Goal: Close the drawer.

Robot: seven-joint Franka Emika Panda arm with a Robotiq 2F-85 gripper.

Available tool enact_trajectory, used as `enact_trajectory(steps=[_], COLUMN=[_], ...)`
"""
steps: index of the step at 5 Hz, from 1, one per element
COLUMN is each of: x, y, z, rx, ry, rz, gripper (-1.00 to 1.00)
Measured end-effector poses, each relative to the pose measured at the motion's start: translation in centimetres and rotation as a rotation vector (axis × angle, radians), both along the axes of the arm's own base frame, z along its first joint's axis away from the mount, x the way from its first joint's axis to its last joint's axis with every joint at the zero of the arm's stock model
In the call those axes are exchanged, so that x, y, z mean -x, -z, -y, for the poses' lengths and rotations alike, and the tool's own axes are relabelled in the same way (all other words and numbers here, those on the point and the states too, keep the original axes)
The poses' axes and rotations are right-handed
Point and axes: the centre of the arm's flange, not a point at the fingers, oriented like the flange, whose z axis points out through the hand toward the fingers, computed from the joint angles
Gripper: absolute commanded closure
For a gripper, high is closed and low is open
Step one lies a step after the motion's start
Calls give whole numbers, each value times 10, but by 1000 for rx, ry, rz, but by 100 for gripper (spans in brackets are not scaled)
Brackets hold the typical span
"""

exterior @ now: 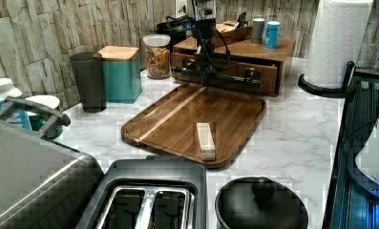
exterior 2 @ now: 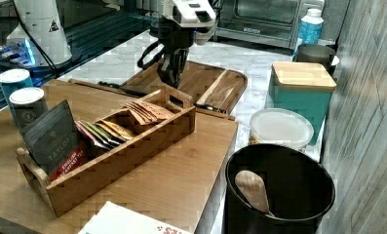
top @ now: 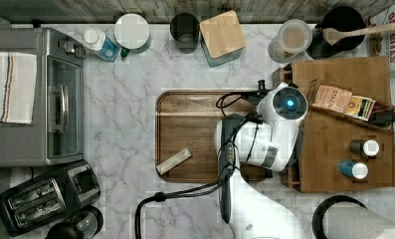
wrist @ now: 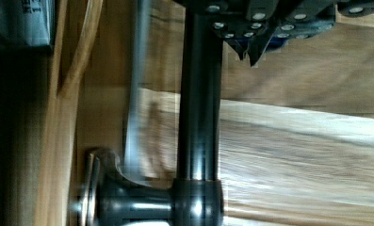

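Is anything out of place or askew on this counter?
Yes: the medium-brown wooden drawer stands partly pulled out of the bamboo-coloured box cabinet, over the dark wooden tray's edge. The gripper is at its dark bar handle. Nothing looks spilled or damaged.

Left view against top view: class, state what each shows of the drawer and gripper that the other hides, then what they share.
Left view: the drawer front with its dark bar handle, the gripper down at it. Top view: the cabinet top from above with two small jars, the arm covering the drawer. Both: the dark tray holding a pale block.
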Motion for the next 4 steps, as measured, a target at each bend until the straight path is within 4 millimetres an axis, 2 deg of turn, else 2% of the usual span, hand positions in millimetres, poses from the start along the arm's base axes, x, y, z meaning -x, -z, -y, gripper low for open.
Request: enact_trajectory(steps=[1,3,4], x=[-1,-8,-8], y=[-1,1,1], z=[26,29,29], rx=[39,21,21], ry=[11,-114,-112], rz=[5,-23,-22], gripper=[100,100,100])
